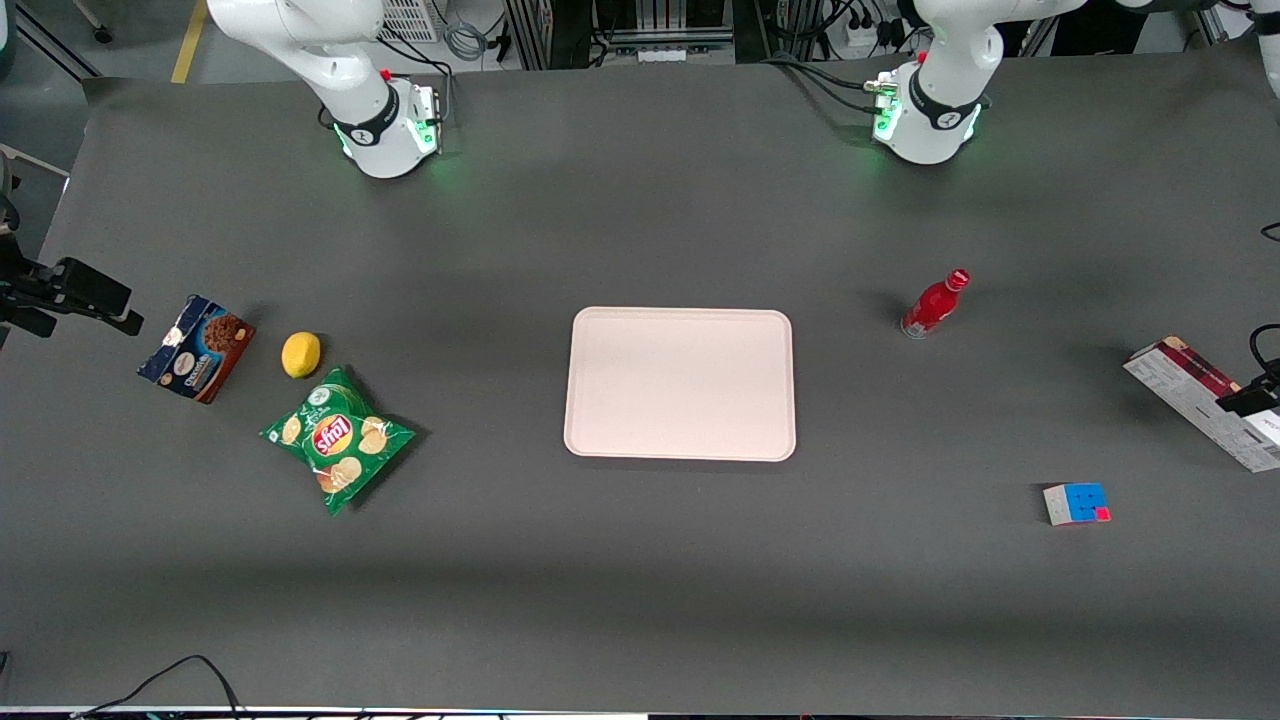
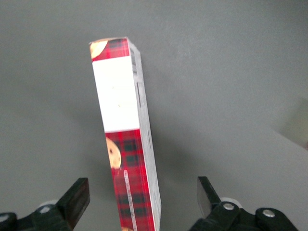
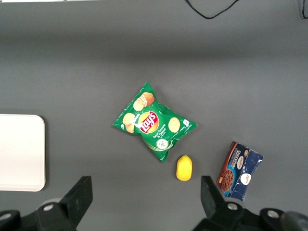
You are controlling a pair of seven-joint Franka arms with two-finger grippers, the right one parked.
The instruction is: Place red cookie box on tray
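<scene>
The red cookie box [image 1: 1190,392] lies on the table at the working arm's end, near the table edge. In the left wrist view the red cookie box [image 2: 122,144] shows its plaid face, white label and a white printed side. My left gripper [image 2: 142,187] is open and still well above the box, with its fingers not yet around the carton. In the front view only a dark part of the gripper [image 1: 1250,400] shows over the box. The pale pink tray [image 1: 680,314] lies bare at mid-table, well apart from the box.
A small red bottle [image 1: 935,303] stands between tray and box. A colour cube [image 1: 1077,503] sits nearer the front camera. Toward the parked arm's end lie a green chips bag [image 1: 338,438], a lemon [image 1: 301,354] and a blue-brown cookie box [image 1: 196,348].
</scene>
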